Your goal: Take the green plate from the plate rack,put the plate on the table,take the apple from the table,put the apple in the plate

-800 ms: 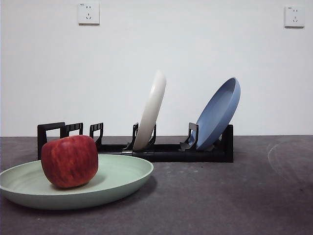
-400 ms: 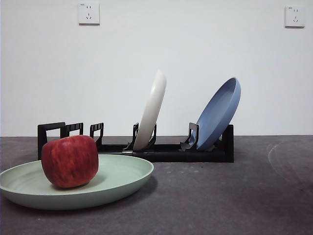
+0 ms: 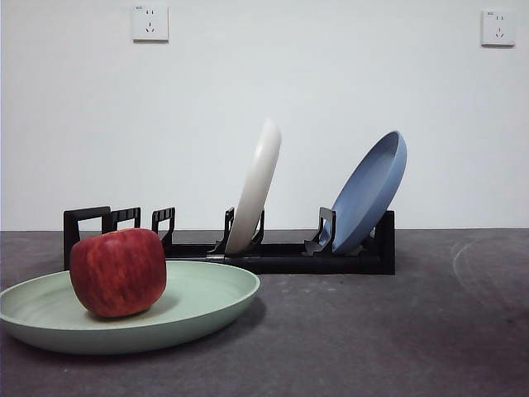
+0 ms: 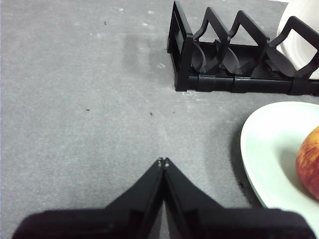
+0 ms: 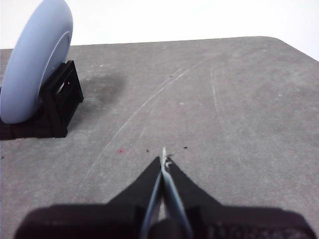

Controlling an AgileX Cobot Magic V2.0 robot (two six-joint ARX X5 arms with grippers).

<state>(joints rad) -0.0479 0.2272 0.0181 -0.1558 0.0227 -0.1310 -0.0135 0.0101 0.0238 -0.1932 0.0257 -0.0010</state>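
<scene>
Here, apple [image 3: 118, 272] on green plate [image 3: 198, 302], both cropped in left wrist view; both pincers [image 4: 163, 162] [image 5: 163, 159] together.

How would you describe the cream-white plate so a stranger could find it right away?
Find the long black plate rack at the back of the table. Two plates stand on edge in it. The cream-white plate sits near the rack's middle, narrow and nearly upright, unlike the blue plate leaning at the end.

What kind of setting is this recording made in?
Probably a lab or test bench, not a real kitchen: a bare grey table against a blank white wall with sockets, holding only a plate rack, plates and an apple.
</scene>
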